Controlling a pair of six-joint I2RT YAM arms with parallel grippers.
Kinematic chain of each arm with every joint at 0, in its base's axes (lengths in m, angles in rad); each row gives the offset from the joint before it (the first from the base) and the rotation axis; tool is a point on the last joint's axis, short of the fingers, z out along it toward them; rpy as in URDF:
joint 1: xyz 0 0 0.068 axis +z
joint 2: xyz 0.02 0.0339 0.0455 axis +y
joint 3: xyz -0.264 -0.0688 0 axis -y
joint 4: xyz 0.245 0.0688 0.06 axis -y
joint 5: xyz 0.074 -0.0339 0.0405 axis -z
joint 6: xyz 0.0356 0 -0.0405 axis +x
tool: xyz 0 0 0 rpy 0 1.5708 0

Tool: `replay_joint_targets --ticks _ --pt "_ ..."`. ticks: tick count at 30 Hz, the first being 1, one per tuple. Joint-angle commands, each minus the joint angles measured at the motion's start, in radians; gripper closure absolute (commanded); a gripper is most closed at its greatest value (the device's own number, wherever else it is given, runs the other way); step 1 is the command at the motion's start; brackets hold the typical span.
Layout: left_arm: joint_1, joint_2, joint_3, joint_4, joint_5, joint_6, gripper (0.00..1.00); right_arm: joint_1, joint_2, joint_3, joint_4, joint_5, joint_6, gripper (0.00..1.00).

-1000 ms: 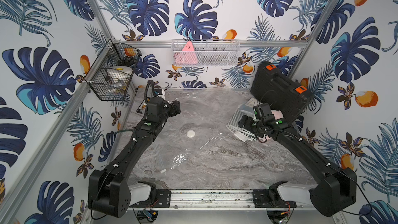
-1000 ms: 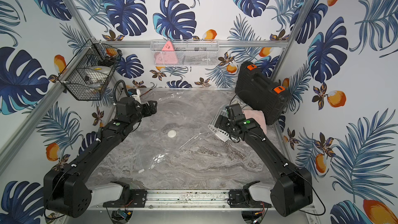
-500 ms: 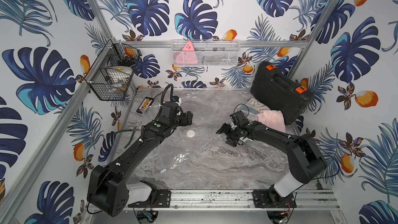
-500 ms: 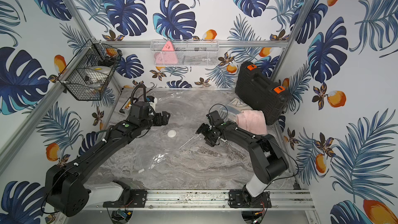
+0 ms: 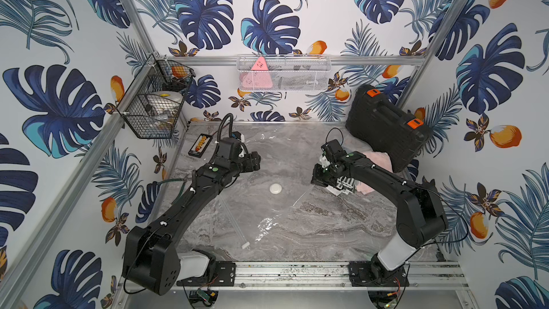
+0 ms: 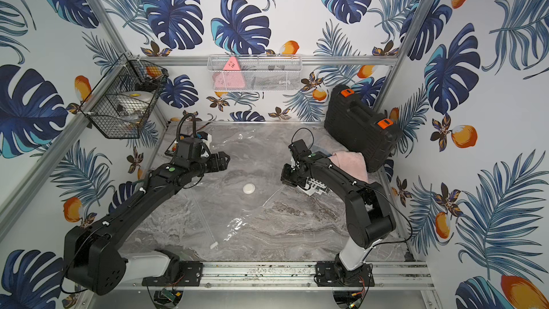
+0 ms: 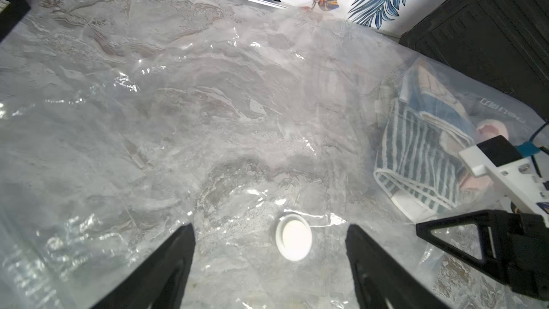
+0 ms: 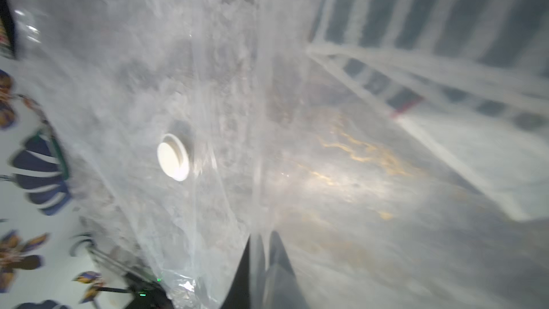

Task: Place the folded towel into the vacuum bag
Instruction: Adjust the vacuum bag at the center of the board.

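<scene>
My right gripper [image 8: 261, 266] is pinched on the vacuum bag [image 5: 267, 200], striped towel [image 7: 416, 156] at its four o'clock; left gripper [image 7: 270, 263] gapes.

surface: marble table [image 5: 312, 233] | on it: vacuum bag [image 5: 267, 203], black case [image 5: 383, 126]

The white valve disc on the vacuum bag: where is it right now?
In both top views the valve disc lies mid-table on the vacuum bag, between the two arms, nearer the back wall than the rail.
</scene>
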Motion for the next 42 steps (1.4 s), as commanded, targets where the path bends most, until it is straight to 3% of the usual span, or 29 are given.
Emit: replay_joint_targets --ticks 1,6,14,17,21,33,36,39,42 --pt "0.002 0.021 0.018 -0.003 0.038 -0.022 0.16 0.080 0.019 0.072 -0.275 0.273 -0.221 0.92" --pt "0.004 0.063 0.014 0.014 0.025 -0.039 0.16 0.213 0.266 0.308 -0.474 0.614 -0.268 0.97" --pt "0.087 0.175 -0.021 0.032 0.048 -0.160 0.15 0.261 0.376 0.525 -0.428 0.821 -0.311 0.96" --pt "0.070 0.208 -0.084 0.088 0.059 -0.223 0.18 0.290 0.430 0.599 -0.378 0.840 -0.380 0.96" --pt "-0.031 0.204 -0.189 0.139 -0.014 -0.289 0.18 0.317 0.472 0.603 -0.343 0.880 -0.412 0.97" --pt "-0.325 0.158 -0.457 0.279 -0.077 -0.563 0.19 0.320 0.569 0.636 0.157 0.835 -0.722 0.97" --pt "-0.399 0.199 -0.435 0.322 -0.065 -0.595 0.19 0.318 0.591 0.633 0.254 0.809 -0.794 0.92" --pt "-0.421 0.222 -0.368 0.281 -0.065 -0.561 0.18 0.298 0.656 0.730 0.139 0.822 -0.737 0.83" --pt "-0.407 0.167 -0.327 0.204 -0.120 -0.490 0.17 0.256 0.658 0.792 -0.040 0.781 -0.620 0.60"
